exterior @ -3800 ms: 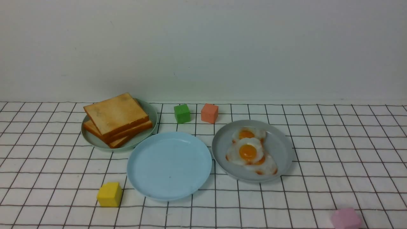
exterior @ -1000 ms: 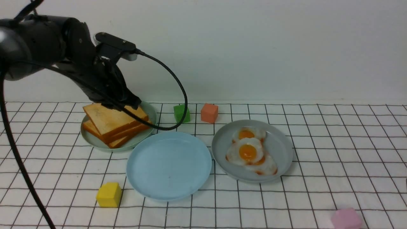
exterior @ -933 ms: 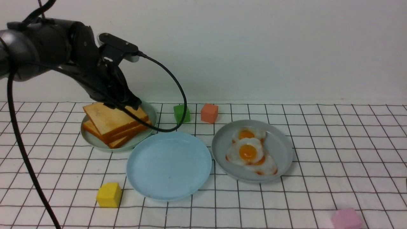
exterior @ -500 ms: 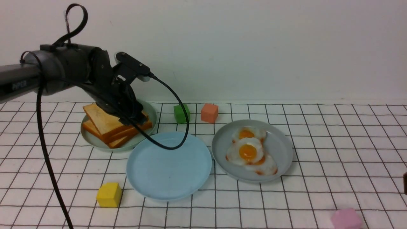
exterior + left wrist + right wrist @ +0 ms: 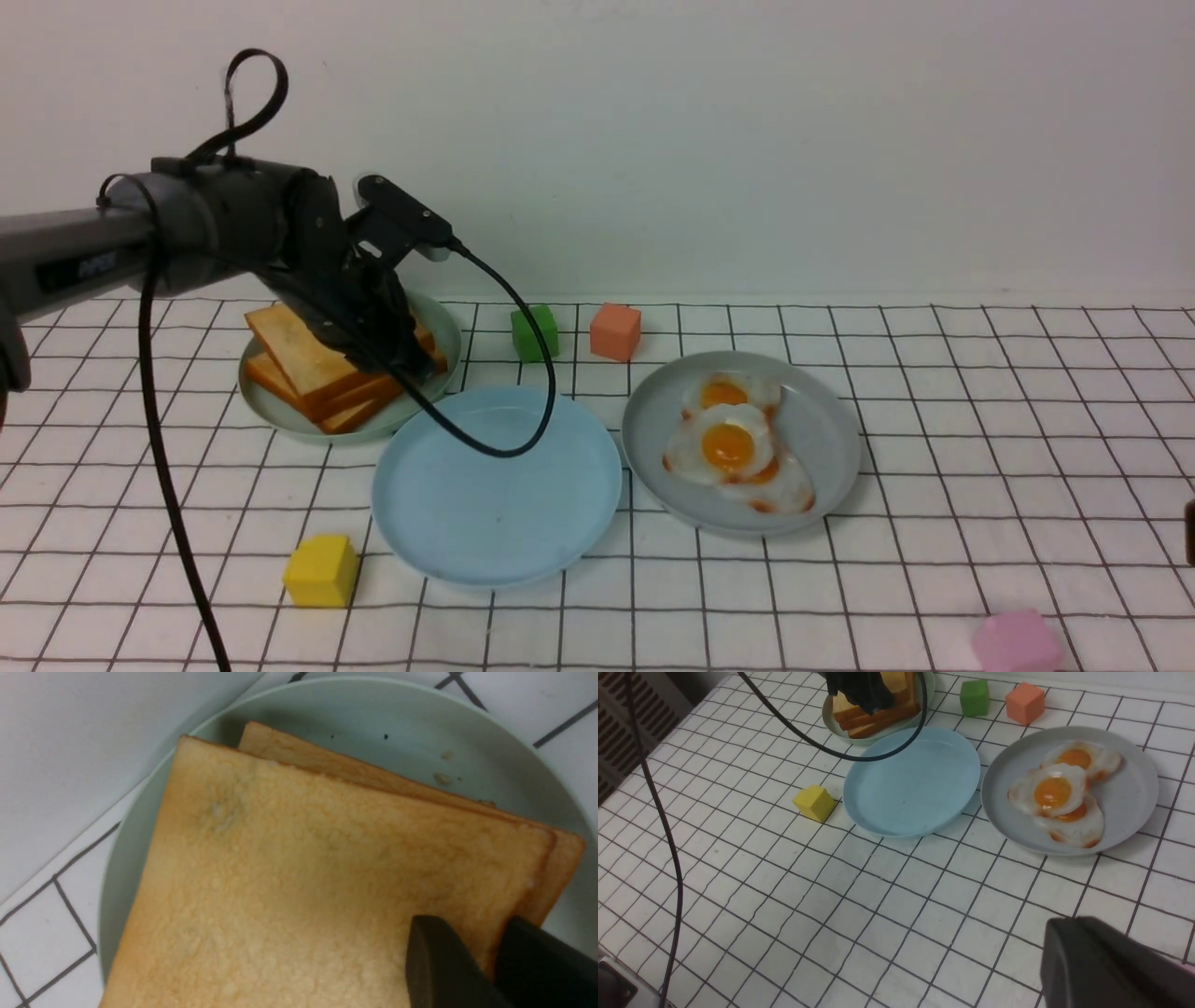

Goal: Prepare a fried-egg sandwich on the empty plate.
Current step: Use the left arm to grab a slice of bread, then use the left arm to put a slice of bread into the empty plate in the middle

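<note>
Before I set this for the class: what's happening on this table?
The left gripper is pinching a corner of the top toast slice on the pale green plate. The light blue plate is bare, and the fried eggs lie untouched on the grey plate. The right gripper is shut, holding nothing.

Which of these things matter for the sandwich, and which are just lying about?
Job: toast, green plate under it, fried eggs, grey plate under them, light blue plate, left pincer.
Lying about: green block, orange block, yellow block, pink block.
</note>
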`<state>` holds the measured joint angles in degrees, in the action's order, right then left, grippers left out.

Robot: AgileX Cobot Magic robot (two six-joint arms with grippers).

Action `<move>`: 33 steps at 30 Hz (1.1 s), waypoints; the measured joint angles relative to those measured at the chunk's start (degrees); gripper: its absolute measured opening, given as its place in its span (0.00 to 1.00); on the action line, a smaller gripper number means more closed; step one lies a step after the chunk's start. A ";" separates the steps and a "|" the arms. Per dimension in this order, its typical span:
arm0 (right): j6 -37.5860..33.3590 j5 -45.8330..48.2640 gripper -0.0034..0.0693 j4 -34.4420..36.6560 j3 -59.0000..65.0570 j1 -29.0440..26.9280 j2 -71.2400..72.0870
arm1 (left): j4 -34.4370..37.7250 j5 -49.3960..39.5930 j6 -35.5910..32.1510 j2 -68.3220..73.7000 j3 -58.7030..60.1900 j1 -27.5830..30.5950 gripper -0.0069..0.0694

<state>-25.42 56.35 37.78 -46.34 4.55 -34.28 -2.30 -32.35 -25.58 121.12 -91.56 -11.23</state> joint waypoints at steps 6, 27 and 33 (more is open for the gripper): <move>0.00 0.00 0.07 0.00 -0.04 0.00 0.00 | 0.20 -2.12 -0.01 -2.41 0.08 -0.06 0.10; 0.00 0.88 0.08 0.20 -0.04 0.00 0.00 | -0.59 -4.13 4.99 -16.44 16.38 -21.16 0.10; 0.00 1.57 0.09 0.20 -0.04 0.00 0.00 | -2.57 -3.07 5.03 -14.62 16.38 -21.29 0.19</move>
<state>-25.42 57.91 37.99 -46.39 4.55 -34.28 -4.86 -35.42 -20.54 106.50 -75.19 -32.52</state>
